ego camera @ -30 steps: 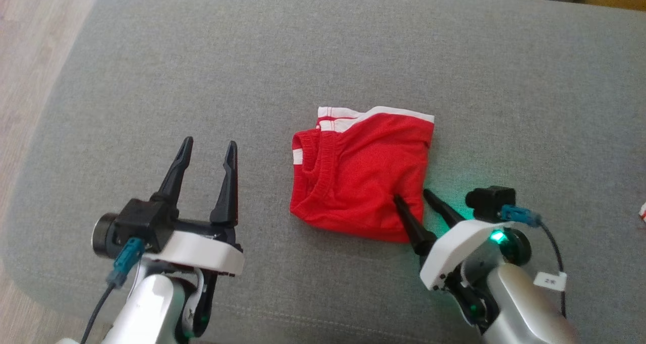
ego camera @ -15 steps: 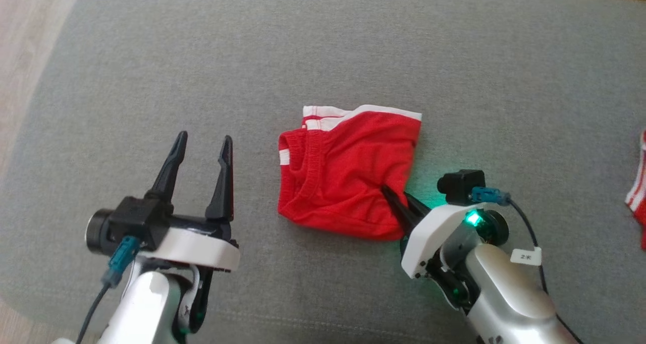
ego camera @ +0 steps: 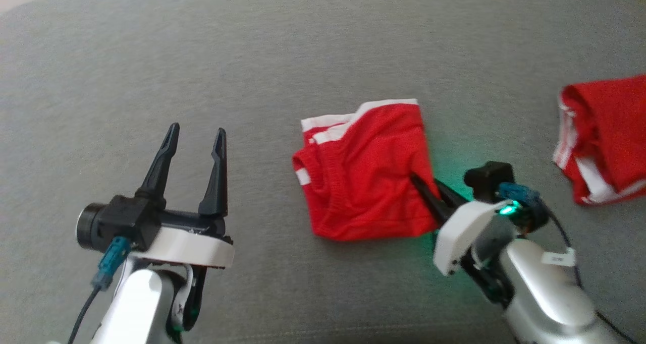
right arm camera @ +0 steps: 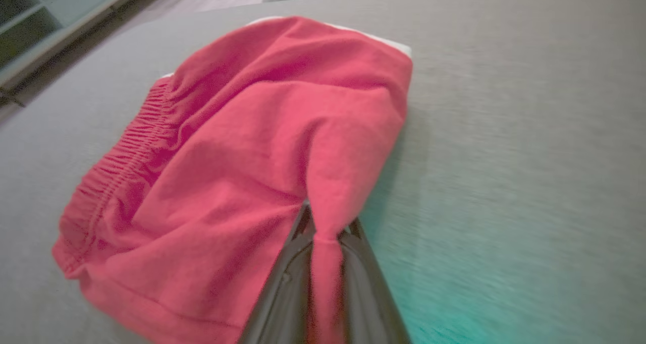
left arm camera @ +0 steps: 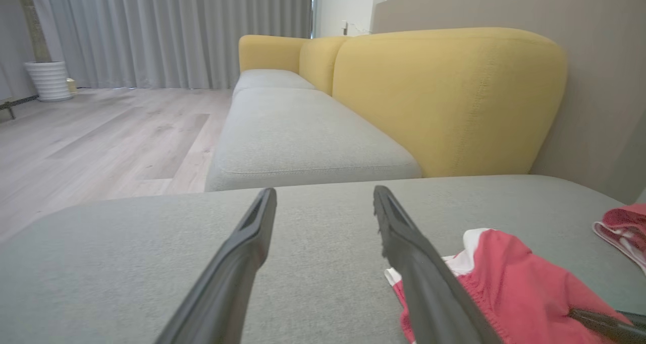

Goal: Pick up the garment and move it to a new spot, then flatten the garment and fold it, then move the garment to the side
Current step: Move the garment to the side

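Head view puts the left gripper (ego camera: 197, 129) at about 8 o'clock, hovering over the grey cushion (ego camera: 303, 56) with its two dark fingers spread wide and nothing between them. In the left wrist view the left gripper (left arm camera: 325, 191) is just as released, with bare cushion in the gap.

Just right of centre lies the garment (ego camera: 368, 172), red shorts with white trim, folded into a compact bundle. The waistband faces 9 o'clock and the white hems face 12 o'clock.

At 4 o'clock the right gripper (ego camera: 425, 180) is clenched on the bundle's 4 o'clock corner. The right wrist view shows the right gripper (right arm camera: 328, 218) pinching a narrow ridge of the garment (right arm camera: 242, 147), with cloth puckering toward the fingers.

At 3 o'clock, well apart, a second red garment (ego camera: 605, 137) lies against the frame edge.

The fold seems done, so the step in hand is probably the move to the side. The main risk is the small grip. It may hold only the top layers, so a lift or drag could peel the bundle open or let the thin ridge slip out. Friction on the cushion could also rumple the lower layers. Carrying it too far toward 3 o'clock could land it on the second garment.
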Robot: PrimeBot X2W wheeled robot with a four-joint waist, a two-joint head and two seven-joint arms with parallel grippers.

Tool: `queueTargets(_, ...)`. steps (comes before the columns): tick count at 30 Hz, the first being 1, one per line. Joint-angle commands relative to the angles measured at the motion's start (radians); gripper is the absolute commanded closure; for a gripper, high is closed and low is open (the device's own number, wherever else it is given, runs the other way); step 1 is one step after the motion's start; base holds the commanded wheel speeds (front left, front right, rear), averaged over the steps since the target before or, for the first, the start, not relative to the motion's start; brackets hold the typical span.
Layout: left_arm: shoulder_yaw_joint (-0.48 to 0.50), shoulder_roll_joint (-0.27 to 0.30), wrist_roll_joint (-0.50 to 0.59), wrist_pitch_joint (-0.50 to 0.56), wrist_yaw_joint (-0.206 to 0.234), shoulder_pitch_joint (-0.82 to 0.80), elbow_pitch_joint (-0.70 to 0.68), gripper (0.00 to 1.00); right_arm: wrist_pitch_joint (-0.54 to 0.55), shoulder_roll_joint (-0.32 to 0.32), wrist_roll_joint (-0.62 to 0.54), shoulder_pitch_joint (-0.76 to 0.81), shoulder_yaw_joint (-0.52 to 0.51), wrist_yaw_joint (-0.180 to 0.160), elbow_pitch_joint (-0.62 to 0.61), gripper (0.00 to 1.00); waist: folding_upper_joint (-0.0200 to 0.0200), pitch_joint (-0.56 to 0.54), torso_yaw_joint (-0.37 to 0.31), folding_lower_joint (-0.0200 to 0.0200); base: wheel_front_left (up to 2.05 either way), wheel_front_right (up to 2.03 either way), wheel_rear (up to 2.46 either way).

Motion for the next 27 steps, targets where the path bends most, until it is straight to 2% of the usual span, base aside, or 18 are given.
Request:
queueTargets(1,0.038,0.017,0.011,-0.009,0.0,-0.022,-0.039,0.0,0.014,-0.023,-0.011,0.015,0.002,-0.001,-0.06,1.0,0.0,0.0,-0.06,0.0,0.0,0.0,0.0)
queueTargets(7,0.037,0.02,0.014,-0.009,-0.005,-0.027,-0.044,0.0,0.085,-0.126,-0.044,0.057,-0.062,-0.001,-0.197,1.0,0.0,0.015,-0.138,0.0,0.0,0.0,0.0)
queueTargets(12,0.031,0.023,0.019,-0.009,-0.008,-0.04,-0.045,0.0,0.126,-0.191,-0.047,0.022,-0.116,-0.001,-0.268,1.0,0.0,0.043,-0.177,0.0,0.0,0.0,0.0)
queueTargets(21,0.028,0.032,0.022,-0.009,-0.011,-0.068,-0.051,0.0,0.193,-0.337,-0.041,-0.064,-0.248,-0.001,-0.384,1.0,0.0,0.093,-0.2,0.0,0.0,0.0,0.0)
queueTargets(27,0.025,0.035,0.024,-0.008,-0.014,-0.089,-0.056,0.0,0.223,-0.406,0.007,-0.092,-0.326,-0.001,-0.368,1.0,0.0,0.13,-0.198,0.0,0.0,0.0,0.0)
